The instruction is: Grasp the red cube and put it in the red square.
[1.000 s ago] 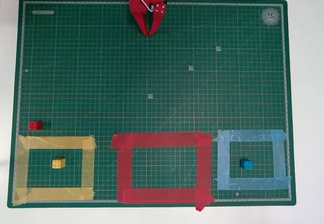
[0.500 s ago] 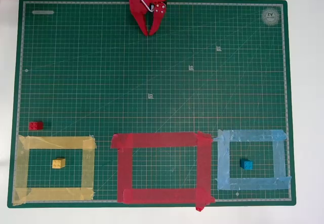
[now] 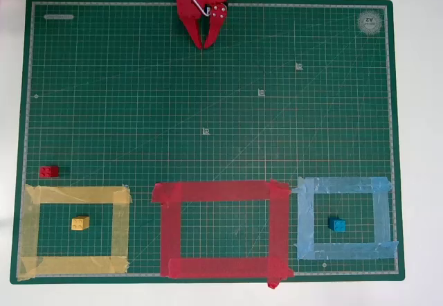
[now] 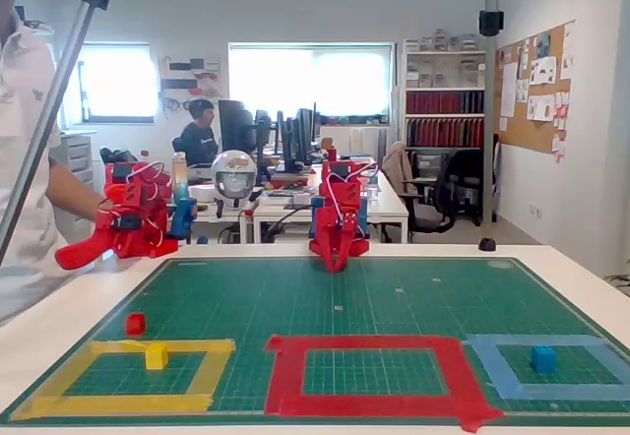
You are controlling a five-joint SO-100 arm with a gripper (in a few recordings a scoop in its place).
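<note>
The red cube [image 3: 48, 172] [image 4: 136, 323] lies on the green mat near its left edge, just above the yellow tape outline and outside it. The red square [image 3: 221, 229] [image 4: 371, 373] is a large red tape outline at the mat's bottom middle, with nothing inside. My red gripper [image 3: 205, 44] [image 4: 336, 266] rests at the mat's far top middle, fingertips together and pointing down at the mat, shut on nothing. It is far from the cube.
A yellow block [image 3: 80, 223] sits inside the yellow tape outline [image 3: 75, 232]. A blue block [image 3: 337, 225] sits inside the light-blue tape outline [image 3: 345, 218]. The green mat [image 3: 208, 98] lies on a white table. A person stands at the left in the fixed view.
</note>
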